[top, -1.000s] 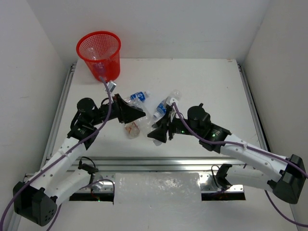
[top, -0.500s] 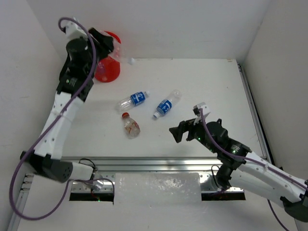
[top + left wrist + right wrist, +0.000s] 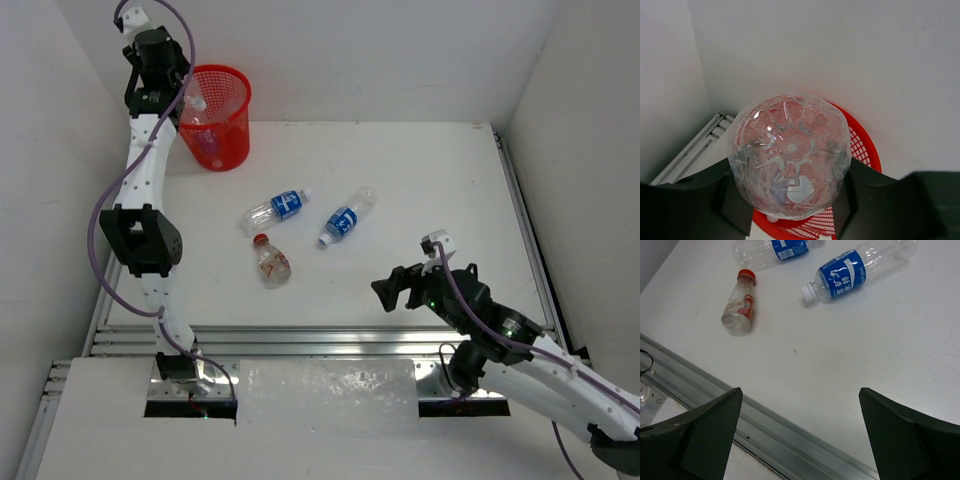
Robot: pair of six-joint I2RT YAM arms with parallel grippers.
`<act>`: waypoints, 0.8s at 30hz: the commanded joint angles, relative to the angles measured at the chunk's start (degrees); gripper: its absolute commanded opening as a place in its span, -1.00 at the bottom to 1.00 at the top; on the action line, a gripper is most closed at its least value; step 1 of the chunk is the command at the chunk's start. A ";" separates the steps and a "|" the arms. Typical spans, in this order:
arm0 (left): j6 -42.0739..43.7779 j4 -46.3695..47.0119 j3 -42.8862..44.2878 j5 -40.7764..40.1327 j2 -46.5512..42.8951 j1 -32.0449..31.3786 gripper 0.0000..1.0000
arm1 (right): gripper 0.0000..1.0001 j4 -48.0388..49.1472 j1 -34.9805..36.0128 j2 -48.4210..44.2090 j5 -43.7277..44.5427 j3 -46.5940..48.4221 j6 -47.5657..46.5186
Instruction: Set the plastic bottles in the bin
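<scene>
At the upper left of the top view, the left gripper is clamping a clear bottle over the bin rim. Letting go off-centre risks it glancing off the edge and dropping outside. The right gripper is hovering at lower right, jaws apart, while the red-capped bottle and two blue-labelled bottles are lying mid-frame.

Left tool raised a bottle above the bin; right tool withdrew.

Glossy clear plastic bottle, red plastic mesh bin, matt white table
</scene>
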 commanded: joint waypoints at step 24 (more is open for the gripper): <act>-17.25 -11.64 -19.21 27.71 -28.12 1.39 0.86 | 0.98 6.99 -13.54 49.29 -5.07 25.73 3.07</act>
